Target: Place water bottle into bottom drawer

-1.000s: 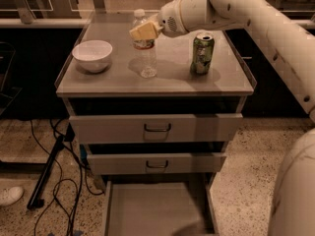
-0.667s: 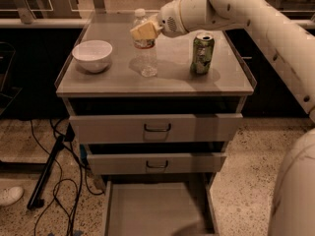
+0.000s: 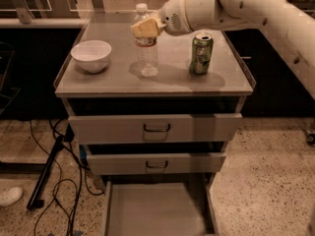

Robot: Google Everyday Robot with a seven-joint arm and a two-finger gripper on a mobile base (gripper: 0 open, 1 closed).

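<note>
The water bottle (image 3: 148, 58) is clear with a white cap and is held upright just above the grey cabinet top (image 3: 113, 82), left of centre. My gripper (image 3: 146, 27) reaches in from the upper right on a white arm and sits at the bottle's shoulder, covering its upper part just below the cap. The bottle's base is lifted just off the cabinet top. The bottom drawer (image 3: 155, 208) is pulled out at floor level below, its flat grey floor bare.
A green soda can (image 3: 201, 53) stands to the right of the bottle, under my arm. A white bowl (image 3: 91, 55) sits to the left. Two upper drawers (image 3: 156, 128) with dark handles are slightly pulled out. Black cables and a stand leg (image 3: 47, 173) lie on the floor at left.
</note>
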